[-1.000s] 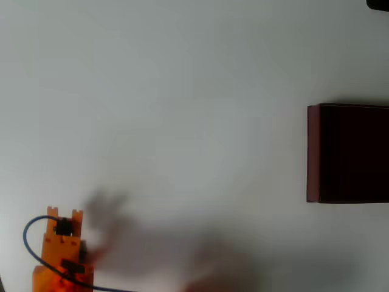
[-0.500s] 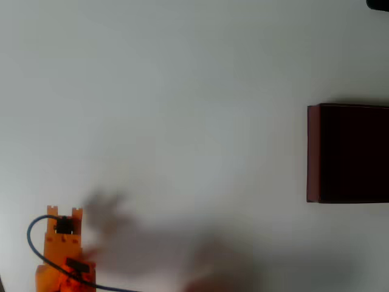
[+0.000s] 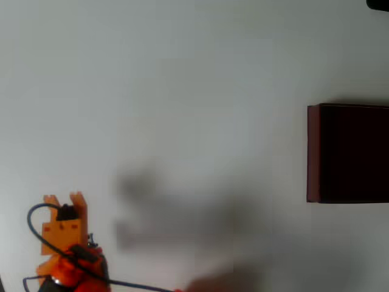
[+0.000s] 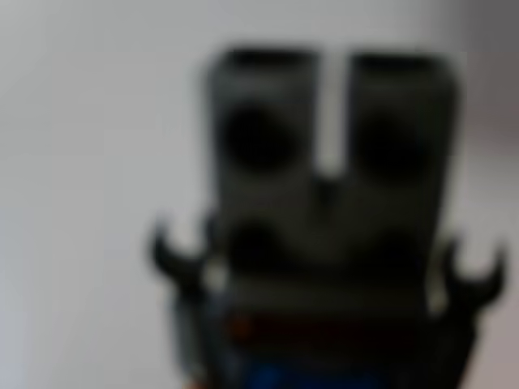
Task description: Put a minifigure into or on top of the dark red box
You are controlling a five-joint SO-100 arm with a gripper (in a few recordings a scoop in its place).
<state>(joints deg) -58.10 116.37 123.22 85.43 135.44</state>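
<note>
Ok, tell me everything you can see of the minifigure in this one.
The minifigure sits very close to the lens in the wrist view and is badly blurred. It looks like dark grey plastic. Two legs point up with a pale slit between them, each showing dark round hollows. A curved, hook-like hand sticks out at each side lower down, and a bright blue part shows at the bottom edge. A pale background lies behind it. What holds it cannot be made out.
</note>
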